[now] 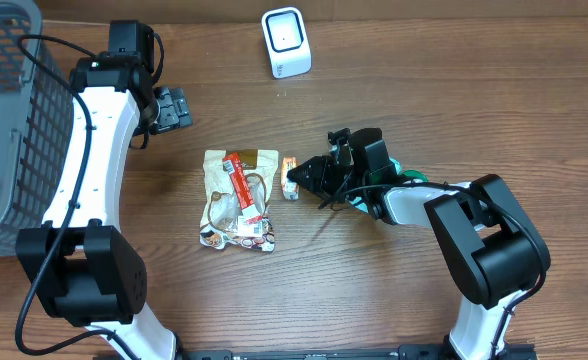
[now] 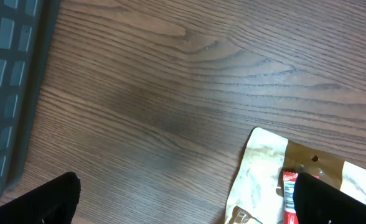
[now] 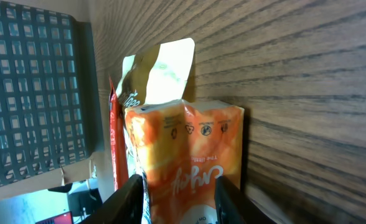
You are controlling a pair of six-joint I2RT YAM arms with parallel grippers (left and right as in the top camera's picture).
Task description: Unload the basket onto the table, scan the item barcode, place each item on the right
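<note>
Table (image 1: 424,80) reads to me as brown wood grain, matt, with fine ridged lines. Basket (image 1: 36,110): grey plastic grid, dull. Scanner (image 1: 286,40): smooth white plastic, slight gloss. Pouch (image 1: 239,198): crinkled film, shiny, catching glare. Soft packet: printed orange film, satin sheen, folded creases. Left arm (image 1: 94,150): smooth white plastic shell, matt black joints.
</note>
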